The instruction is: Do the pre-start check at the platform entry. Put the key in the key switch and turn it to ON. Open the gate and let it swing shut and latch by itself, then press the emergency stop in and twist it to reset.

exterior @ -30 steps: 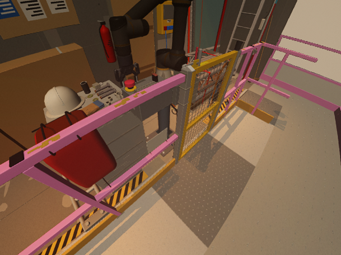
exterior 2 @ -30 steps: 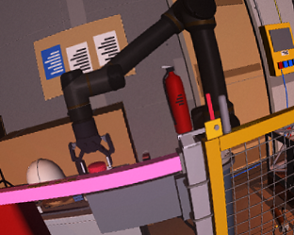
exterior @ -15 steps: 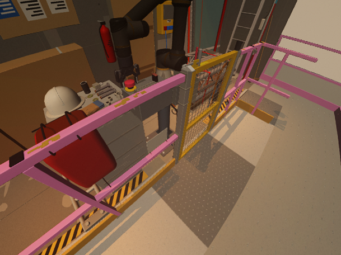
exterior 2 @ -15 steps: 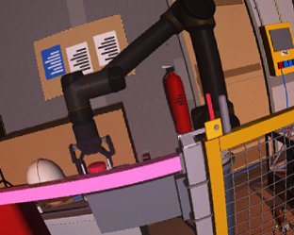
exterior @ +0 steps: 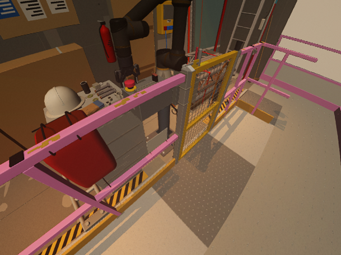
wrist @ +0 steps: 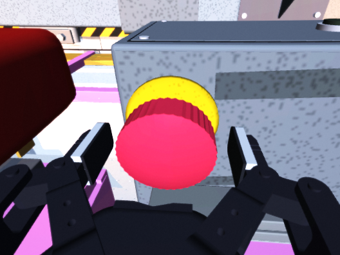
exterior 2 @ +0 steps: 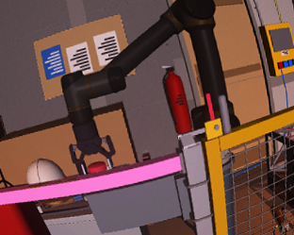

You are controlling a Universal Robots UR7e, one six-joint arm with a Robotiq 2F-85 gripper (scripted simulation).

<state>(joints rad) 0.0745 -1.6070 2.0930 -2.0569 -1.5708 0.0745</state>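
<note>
The emergency stop [wrist: 166, 151], a red ribbed mushroom button on a yellow collar, sits on top of the grey control box [exterior: 148, 93] behind the pink rail. My gripper [wrist: 167, 151] hangs directly over the emergency stop [exterior: 129, 84] with its fingers open on either side of the red cap, holding nothing. The yellow mesh gate [exterior: 206, 103] stands closed against its grey post, right of the box. A small dark part [exterior: 154, 77] stands on the box's right end. I cannot make out the key itself.
A red bag [exterior: 76, 152] hangs on the pink guard rail [exterior: 95, 120], close to the left of my gripper [exterior 2: 91, 154], with a white hard hat [exterior: 61, 99] behind it. A tray of tools [exterior: 104, 92] lies left of the button. A fire extinguisher [exterior 2: 177, 99] hangs on the wall.
</note>
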